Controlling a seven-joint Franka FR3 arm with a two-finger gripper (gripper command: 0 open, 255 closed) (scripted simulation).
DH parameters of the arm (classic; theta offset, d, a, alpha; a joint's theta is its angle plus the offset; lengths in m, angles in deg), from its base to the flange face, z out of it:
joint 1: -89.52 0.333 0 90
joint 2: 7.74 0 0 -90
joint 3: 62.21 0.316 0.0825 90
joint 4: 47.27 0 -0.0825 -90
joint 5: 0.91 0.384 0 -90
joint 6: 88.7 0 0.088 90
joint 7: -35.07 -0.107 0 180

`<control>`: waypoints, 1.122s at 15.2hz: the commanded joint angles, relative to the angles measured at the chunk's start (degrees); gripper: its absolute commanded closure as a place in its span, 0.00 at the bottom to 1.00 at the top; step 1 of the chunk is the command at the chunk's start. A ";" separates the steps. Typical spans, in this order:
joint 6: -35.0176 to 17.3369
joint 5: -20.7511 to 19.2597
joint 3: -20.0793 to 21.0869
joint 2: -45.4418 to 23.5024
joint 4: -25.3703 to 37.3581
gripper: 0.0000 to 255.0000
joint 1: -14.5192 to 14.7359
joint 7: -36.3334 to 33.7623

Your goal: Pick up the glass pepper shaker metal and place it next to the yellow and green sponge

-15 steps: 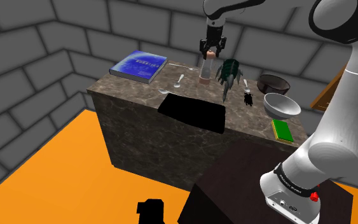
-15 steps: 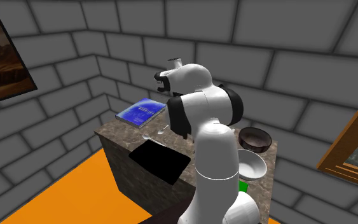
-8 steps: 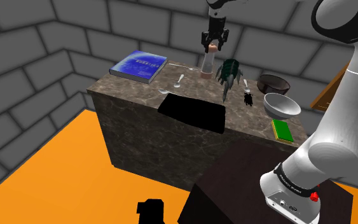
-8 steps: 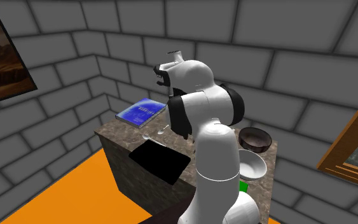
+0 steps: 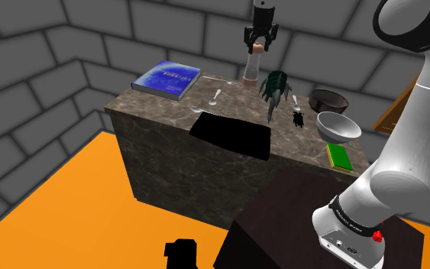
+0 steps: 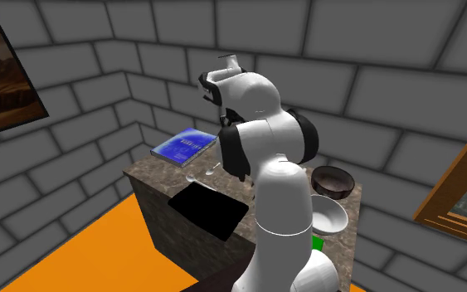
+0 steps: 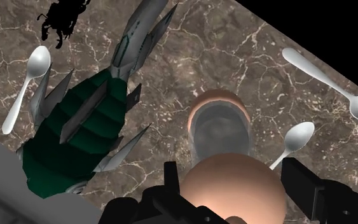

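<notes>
**Item 1: pepper shaker** (image 5: 251, 66). Clear glass body with a rounded copper-pink cap (image 7: 231, 188). I see it upright at the far side of the tabletop (image 5: 297, 141), directly under the gripper (image 5: 260, 40). From the shoulder view I cannot tell whether its base clears the marble.

**Item 2: fingers** (image 7: 172, 189). 2, black, set wide apart and clasping the cap from either side. The glass body runs away from them toward the surface.

**Item 3: green toy** (image 5: 276, 85). Ribbed, with grey fins, lying just beside the shaker.

**Item 4: spoons.** 3, pale. 1 (image 7: 292, 143) lies close by the shaker's base and a long 1 (image 7: 330, 83) lies past it. The last (image 7: 25, 89) is on the toy's other side.

**Item 5: small black figure** (image 5: 299, 119). Near the toy, toward the bowls.

**Item 6: bowls.** 2, a dark bowl (image 5: 328, 99) and a pale bowl (image 5: 338, 126), side by side toward the shoulder view's right.

**Item 7: sponge** (image 5: 339, 157). Green with a yellow edge, flat, just beside the pale bowl and well apart from the shaker.

**Item 8: blue book** (image 5: 167, 79). At the shoulder view's left end.

**Item 9: black area** (image 5: 232, 136). A rectangle set in the tabletop's front half.
</notes>
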 commanded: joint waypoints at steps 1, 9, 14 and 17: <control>1.63 0.06 -0.02 -0.20 1.83 1.00 -0.06 0.22; 8.49 0.39 -0.11 -1.78 10.31 1.00 -0.37 1.15; 13.29 0.71 -0.19 -3.61 16.97 1.00 -0.73 1.83; 16.50 0.98 -0.24 -5.19 21.77 1.00 -1.05 2.30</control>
